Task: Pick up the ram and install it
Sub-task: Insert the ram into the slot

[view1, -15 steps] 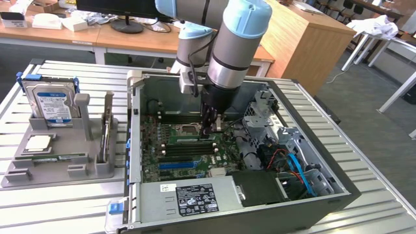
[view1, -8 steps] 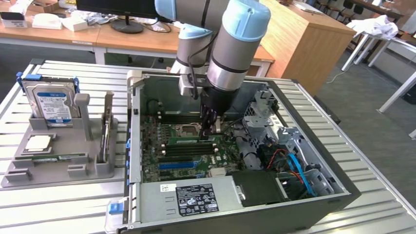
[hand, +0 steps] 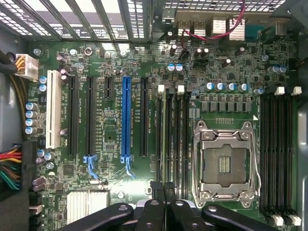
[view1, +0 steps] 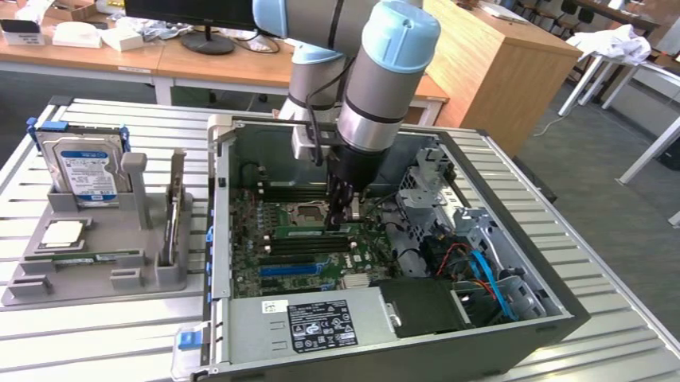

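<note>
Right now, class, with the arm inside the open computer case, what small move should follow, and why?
Probably a short, straight press down: the gripper is shut on the ram, which stands edge-on among the memory slots beside the processor socket.

A lab: robot arm (view1: 388, 79), opened computer case (view1: 537, 333), wooden desks (view1: 91, 56) behind.

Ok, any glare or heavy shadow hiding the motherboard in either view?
Exterior view: even room light, though the motherboard sits dimmer under the arm. Wrist view: the case grille is blown out white by backlight, while the motherboard itself is evenly lit.
</note>
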You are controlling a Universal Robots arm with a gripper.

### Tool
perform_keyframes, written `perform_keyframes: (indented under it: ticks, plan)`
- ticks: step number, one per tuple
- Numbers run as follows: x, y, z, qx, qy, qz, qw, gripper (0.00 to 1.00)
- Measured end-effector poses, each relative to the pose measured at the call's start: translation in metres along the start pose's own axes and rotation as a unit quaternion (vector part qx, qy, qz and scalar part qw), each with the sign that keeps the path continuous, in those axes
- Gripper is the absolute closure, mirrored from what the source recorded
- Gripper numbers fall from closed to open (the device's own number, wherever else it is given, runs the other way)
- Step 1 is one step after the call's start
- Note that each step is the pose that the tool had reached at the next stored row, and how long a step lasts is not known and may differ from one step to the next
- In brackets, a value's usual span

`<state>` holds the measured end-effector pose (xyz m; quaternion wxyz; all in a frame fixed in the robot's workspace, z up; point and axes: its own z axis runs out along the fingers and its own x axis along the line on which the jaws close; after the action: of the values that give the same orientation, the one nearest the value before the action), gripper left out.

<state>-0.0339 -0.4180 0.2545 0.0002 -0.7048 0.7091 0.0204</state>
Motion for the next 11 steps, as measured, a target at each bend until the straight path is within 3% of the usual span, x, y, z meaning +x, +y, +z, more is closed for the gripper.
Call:
perform_keyframes:
  ticks: [11]
  plan:
    - [0.0002,-0.0002,0.0060,0.0000,0.0000,0.000,1.0000,0.89]
